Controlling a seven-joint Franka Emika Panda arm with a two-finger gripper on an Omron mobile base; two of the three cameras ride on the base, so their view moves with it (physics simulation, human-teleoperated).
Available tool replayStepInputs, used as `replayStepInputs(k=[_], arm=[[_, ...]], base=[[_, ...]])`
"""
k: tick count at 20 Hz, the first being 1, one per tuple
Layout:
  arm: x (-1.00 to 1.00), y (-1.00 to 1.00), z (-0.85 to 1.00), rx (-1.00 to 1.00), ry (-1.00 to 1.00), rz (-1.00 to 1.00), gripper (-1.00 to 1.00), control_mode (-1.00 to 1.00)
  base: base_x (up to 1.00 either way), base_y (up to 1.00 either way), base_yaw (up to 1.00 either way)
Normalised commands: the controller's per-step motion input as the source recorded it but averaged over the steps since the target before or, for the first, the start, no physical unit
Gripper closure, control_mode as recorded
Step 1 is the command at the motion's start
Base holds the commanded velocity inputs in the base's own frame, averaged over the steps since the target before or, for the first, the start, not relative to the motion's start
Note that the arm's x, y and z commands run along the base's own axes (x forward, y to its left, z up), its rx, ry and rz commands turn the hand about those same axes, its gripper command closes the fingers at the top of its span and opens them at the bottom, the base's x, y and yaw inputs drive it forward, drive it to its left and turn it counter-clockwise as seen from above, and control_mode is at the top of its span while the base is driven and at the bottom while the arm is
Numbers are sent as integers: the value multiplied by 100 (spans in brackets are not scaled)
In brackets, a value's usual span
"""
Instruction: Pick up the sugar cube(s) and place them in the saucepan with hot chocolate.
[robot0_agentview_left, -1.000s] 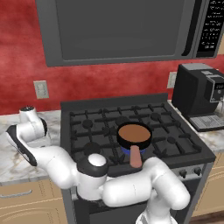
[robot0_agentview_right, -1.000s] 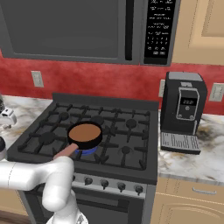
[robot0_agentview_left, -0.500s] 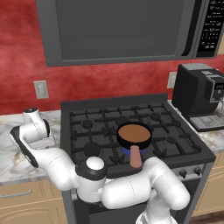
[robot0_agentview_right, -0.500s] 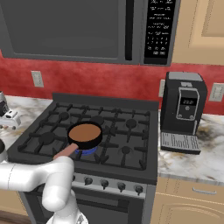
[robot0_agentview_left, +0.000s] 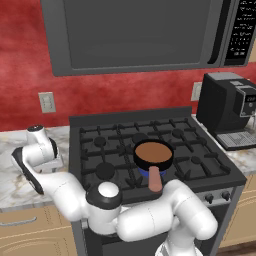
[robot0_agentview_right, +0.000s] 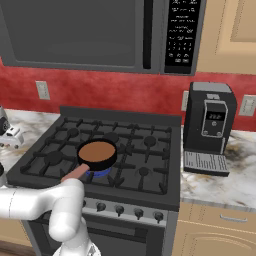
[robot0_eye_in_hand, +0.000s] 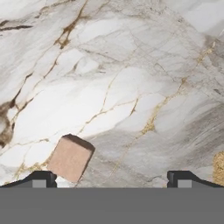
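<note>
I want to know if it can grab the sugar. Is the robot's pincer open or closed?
Open. In the hand view the pincer has its two dark tips far apart, with a sugar cube on the marble counter near one tip, not gripped.

A pale tan, faintly pinkish tone is being shown by the sugar cube (robot0_eye_in_hand: 70, 158). White and grey marbling with gold-brown veins is being displayed by the counter (robot0_eye_in_hand: 131, 78). Smooth brown liquid is being seen in the black saucepan (robot0_agentview_left: 153, 154), with a pinkish-tan handle and a blue patch beneath. Black is being shown by the stove (robot0_agentview_left: 125, 150) and coffee machine (robot0_agentview_right: 209, 127). Mottled red is being displayed by the wall (robot0_agentview_left: 125, 90). Dark grey is being shown by the microwave (robot0_agentview_right: 95, 30).
</note>
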Motion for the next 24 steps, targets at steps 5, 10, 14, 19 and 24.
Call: replayStepInputs(k=[5,10,14,19,24], arm=[[0,5,0,0,0,0,-100,-100],[0,5,0,0,0,0,-100,-100],[1,0,0,0,0,0,-100,-100],[1,6,0,0,-2,2,-100,-100],[4,3,0,0,0,13,-100,-100]], base=[[0,0,0],[0,0,0],[0,0,0],[0,0,0],[0,0,0]])
